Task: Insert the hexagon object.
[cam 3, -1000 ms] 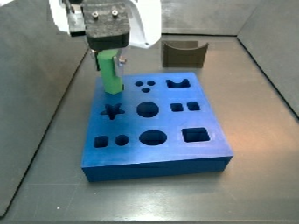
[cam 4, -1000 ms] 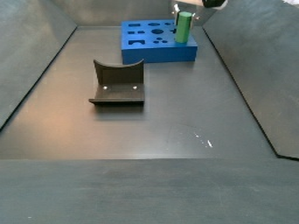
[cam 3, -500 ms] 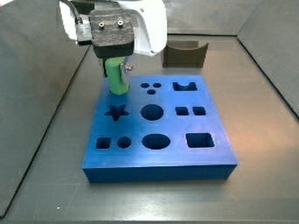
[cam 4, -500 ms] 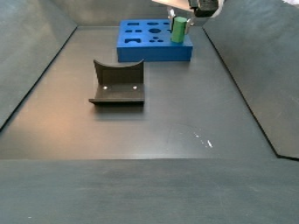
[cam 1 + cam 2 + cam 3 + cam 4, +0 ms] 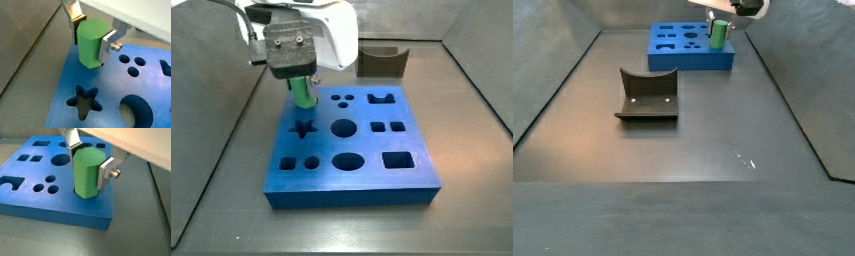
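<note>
the green peg (image 5: 90,44) was held upright between the two silver fingers (image 5: 109,39) of the gripper (image 5: 91,31), so the jaws were closed on it at a narrow width. in both wrist views the lower end of the peg was seen at the top face of the blue block (image 5: 40,208), near a corner and just beside the star hole (image 5: 83,101). whether the tip was already inside a hole could not be told, because the peg itself hid the place under it. in a side view the gripper (image 5: 301,68) was found over the far left corner of the block (image 5: 358,178), with the peg (image 5: 302,95) hanging down from it. the dark curved block (image 5: 382,61) was placed well apart, behind the blue block.

the step in hand was judged to be the lining up and lowering of the peg into its hexagon hole. for doing it well, the peg should be kept vertical, and its flat sides should be turned to match the sides of the hole before any push is given. the descent should be made slowly, and if resistance is felt, a small correction sideways is better than more force. the grip should be released only when the peg is seated deep, otherwise it may tilt and jam on the rim
</note>
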Controlling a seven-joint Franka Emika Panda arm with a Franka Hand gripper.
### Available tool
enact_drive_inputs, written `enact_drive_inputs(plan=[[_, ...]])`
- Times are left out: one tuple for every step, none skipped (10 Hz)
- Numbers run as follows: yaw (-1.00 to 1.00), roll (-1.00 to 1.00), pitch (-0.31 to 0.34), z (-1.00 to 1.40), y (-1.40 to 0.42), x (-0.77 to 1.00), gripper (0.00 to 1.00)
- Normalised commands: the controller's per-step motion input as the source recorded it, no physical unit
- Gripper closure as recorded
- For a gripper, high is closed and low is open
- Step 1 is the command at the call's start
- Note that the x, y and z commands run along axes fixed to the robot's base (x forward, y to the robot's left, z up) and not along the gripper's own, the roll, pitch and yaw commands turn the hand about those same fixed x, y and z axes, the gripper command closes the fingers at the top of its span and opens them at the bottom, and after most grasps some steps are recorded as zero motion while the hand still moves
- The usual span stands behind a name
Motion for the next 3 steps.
enact_drive_inputs(plan=[[0.00,0.00,-0.324,-0.55,-0.07,0.00,1.00],[0.00,0.00,-0.251,-0.54,-0.08,0.00,1.00],[0.03,0.06,0.000,0.00,-0.09,0.00,1.00]])
